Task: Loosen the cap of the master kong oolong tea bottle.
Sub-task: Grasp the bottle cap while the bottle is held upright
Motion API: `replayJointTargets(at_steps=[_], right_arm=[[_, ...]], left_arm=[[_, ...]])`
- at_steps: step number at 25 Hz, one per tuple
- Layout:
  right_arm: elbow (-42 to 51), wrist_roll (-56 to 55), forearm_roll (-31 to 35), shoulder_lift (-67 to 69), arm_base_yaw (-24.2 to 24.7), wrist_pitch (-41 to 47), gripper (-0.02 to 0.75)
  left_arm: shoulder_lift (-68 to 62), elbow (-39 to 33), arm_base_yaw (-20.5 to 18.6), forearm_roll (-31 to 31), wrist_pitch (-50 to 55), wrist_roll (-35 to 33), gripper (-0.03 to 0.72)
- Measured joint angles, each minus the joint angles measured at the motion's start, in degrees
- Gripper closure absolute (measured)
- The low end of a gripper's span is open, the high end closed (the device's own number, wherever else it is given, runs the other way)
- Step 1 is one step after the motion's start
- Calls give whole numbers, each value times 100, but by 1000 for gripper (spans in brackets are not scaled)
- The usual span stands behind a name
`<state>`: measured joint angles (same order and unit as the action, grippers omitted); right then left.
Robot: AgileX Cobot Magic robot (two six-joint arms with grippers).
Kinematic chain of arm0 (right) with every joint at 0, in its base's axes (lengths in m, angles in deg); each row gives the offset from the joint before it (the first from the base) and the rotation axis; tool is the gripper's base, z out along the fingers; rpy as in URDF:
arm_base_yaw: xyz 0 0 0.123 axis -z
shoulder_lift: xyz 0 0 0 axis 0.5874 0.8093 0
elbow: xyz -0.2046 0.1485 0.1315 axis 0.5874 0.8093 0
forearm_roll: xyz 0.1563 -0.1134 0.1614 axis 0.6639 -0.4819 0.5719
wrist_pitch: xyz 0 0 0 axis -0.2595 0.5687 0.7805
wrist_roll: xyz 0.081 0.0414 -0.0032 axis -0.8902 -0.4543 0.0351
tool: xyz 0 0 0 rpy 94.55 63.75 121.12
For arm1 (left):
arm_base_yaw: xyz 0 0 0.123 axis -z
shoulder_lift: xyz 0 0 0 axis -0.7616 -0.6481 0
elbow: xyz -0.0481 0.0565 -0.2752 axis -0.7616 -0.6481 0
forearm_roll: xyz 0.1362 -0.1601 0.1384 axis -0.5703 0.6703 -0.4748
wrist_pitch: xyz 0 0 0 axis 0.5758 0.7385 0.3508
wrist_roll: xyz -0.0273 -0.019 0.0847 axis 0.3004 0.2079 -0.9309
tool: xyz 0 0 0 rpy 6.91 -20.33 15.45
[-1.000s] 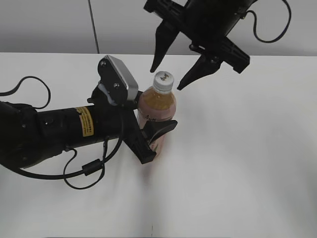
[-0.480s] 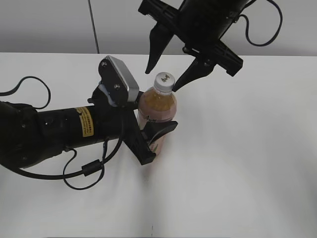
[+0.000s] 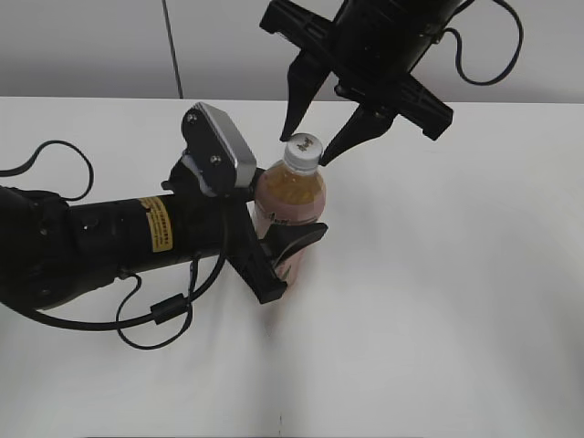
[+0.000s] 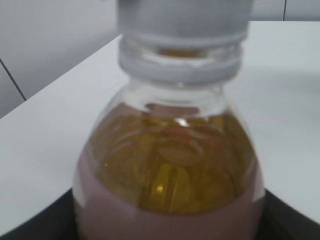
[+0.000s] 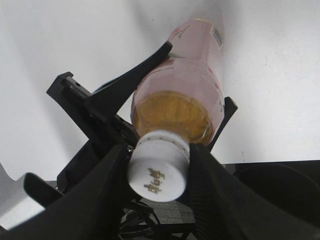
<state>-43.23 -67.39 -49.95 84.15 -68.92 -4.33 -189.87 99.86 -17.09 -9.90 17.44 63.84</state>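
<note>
White table [image 3: 438,301], grey wall behind. Right gripper [image 3: 308,141] jaws spread, one on each side of the cap [image 3: 302,149], contact unclear. Left gripper [image 3: 283,251] is clamped on the label section of the upright master kong oolong tea bottle [image 3: 290,196].

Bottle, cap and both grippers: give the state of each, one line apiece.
master kong oolong tea bottle: upright on the table, clamped at its label, tea up to the shoulder.
cap: on the neck, between the right fingers.
left gripper: shut on the bottle.
right gripper: astride the cap, fingers close beside it; contact unclear.
</note>
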Motion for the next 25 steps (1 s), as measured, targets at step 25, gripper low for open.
replayJointTargets(at_steps=[25], right_arm=[[0, 705, -23, 0, -6, 12, 458]], left_arm=[[0, 0, 0, -2, 0, -6, 251]])
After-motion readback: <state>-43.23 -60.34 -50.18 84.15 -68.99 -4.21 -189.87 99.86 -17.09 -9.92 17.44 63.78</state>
